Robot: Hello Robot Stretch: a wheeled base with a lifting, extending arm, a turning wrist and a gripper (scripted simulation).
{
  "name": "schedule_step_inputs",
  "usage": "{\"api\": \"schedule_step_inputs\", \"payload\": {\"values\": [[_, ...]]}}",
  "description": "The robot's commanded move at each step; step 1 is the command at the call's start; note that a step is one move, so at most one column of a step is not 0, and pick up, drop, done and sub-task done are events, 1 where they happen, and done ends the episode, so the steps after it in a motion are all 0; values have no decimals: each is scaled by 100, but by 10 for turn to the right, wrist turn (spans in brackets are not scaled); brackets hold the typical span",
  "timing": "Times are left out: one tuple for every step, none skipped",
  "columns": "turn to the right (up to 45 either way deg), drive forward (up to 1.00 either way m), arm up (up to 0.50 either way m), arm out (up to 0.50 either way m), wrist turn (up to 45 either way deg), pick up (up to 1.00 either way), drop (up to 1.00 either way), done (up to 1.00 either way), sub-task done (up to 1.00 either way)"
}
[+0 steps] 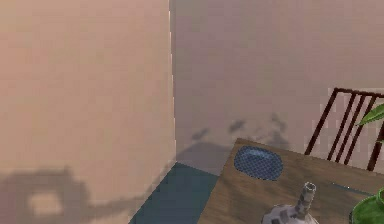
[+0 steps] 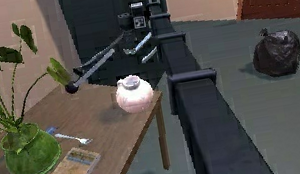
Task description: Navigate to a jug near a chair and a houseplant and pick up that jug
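A round pinkish-white jug (image 2: pixel 134 94) stands on the far corner of a wooden table (image 2: pixel 108 148). A houseplant (image 2: pixel 6 89) with broad leaves grows from a green glass vase (image 2: pixel 29 152) on the same table. The dark arm (image 2: pixel 195 98) rises from the bottom edge, and the gripper (image 2: pixel 75 79) reaches left just above and beyond the jug. I cannot tell whether it holds anything. In the forward view the table (image 1: pixel 250 195), the back of a dark wooden chair (image 1: pixel 345 125) and the plant's leaves (image 1: pixel 374 113) are at the right.
A fork (image 2: pixel 74 139) and a flat rectangular tray (image 2: pixel 71 172) lie on the table. A blue oval dish (image 1: pixel 258 163) and a grey object (image 1: pixel 290 212) are there too. A black rubbish bag (image 2: pixel 276 52) sits on the grey floor. A dark cabinet (image 2: pixel 96 18) stands behind. Pink walls meet ahead.
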Motion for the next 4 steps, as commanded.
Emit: {"api": "schedule_step_inputs", "payload": {"values": [[0,0,0,0,450,0,0,0,0],[0,0,0,0,330,0,0,0,0],[0,0,-28,0,0,0,0,0,0],[0,0,0,0,0,100,0,0,0]]}}
